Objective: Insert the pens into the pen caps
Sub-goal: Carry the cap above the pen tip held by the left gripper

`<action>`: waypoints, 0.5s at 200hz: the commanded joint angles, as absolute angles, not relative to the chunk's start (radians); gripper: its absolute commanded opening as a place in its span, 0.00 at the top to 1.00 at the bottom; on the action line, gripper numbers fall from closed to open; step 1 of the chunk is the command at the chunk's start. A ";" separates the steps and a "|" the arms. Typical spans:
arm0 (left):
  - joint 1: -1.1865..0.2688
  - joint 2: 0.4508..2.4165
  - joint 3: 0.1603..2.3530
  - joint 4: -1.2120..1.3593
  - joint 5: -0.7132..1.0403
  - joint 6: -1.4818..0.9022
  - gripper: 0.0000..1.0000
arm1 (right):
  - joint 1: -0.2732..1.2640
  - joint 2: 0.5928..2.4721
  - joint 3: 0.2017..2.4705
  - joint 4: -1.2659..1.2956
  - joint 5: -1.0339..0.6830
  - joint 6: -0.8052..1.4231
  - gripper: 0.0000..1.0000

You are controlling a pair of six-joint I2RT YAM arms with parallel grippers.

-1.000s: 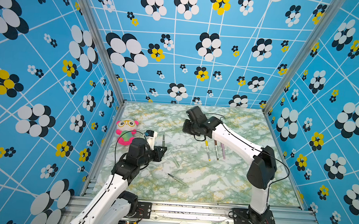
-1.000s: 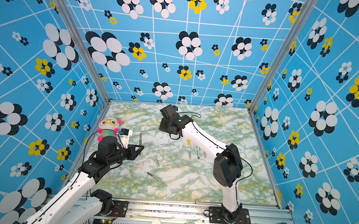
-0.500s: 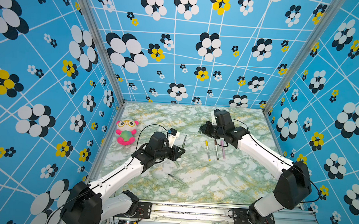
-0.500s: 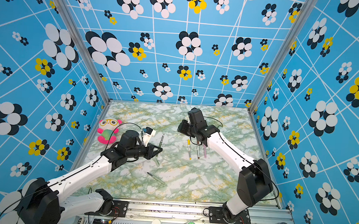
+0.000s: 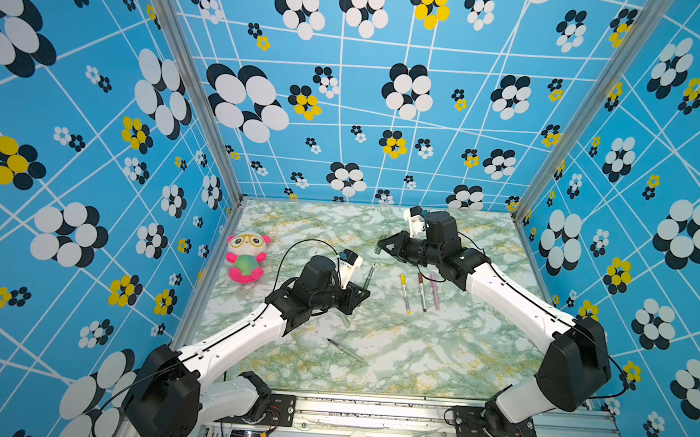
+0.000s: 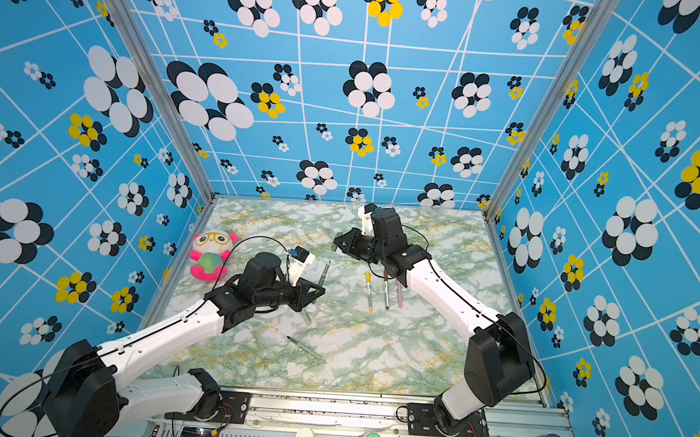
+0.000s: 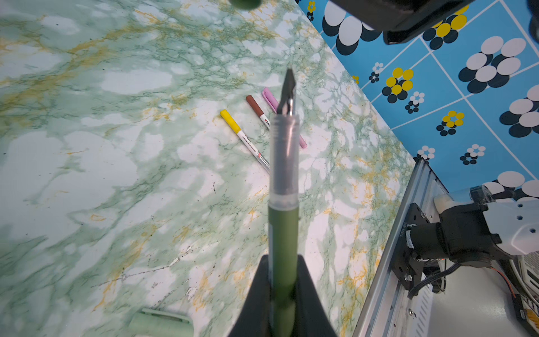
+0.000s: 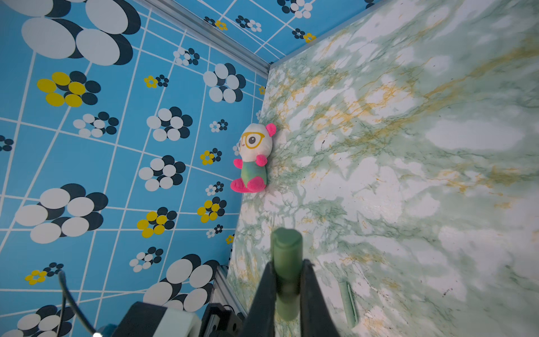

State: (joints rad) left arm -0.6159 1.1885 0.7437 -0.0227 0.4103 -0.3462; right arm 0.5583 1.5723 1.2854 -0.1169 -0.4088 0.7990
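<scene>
My left gripper (image 5: pixel 359 291) is shut on the dark green pen (image 5: pixel 369 272), which sticks up with its uncapped tip pointing away from the jaws (image 7: pixel 283 221). Further back on the table my right gripper (image 5: pixel 383 246) is shut on the dark green pen cap (image 5: pixel 380 247), and the cap's end juts out past the fingers (image 8: pixel 286 251). Both are held above the table, a short gap apart. A pale green pen (image 5: pixel 344 349) lies uncapped near the front. A pale green cap (image 5: pixel 345 320) lies under the left gripper.
Three capped pens lie side by side right of centre: yellow (image 5: pixel 405 293), brown (image 5: pixel 421 292) and pink (image 5: pixel 434 291). A plush toy (image 5: pixel 246 259) sits against the left wall. Patterned blue walls close in three sides; a metal rail (image 5: pixel 370 408) runs along the front.
My left gripper has carried the dark green pen to the right, towards the middle. The right arm has swung its elbow out to the right, its gripper staying near the back centre with the cap.
</scene>
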 commanded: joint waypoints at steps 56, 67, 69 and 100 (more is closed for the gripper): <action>-0.621 1.197 0.778 -0.013 0.370 -0.339 1.00 | 0.558 1.564 1.262 -0.093 -0.479 0.813 0.95; -0.621 1.197 0.778 -0.010 0.368 -0.339 1.00 | 0.558 1.562 1.258 -0.095 -0.480 0.812 0.96; -0.621 1.196 0.778 -0.011 0.369 -0.341 1.00 | 0.558 1.562 1.257 -0.095 -0.479 0.811 0.96; -0.621 1.198 0.776 -0.007 0.370 -0.347 1.00 | 0.559 1.563 1.246 -0.085 -0.485 0.819 0.96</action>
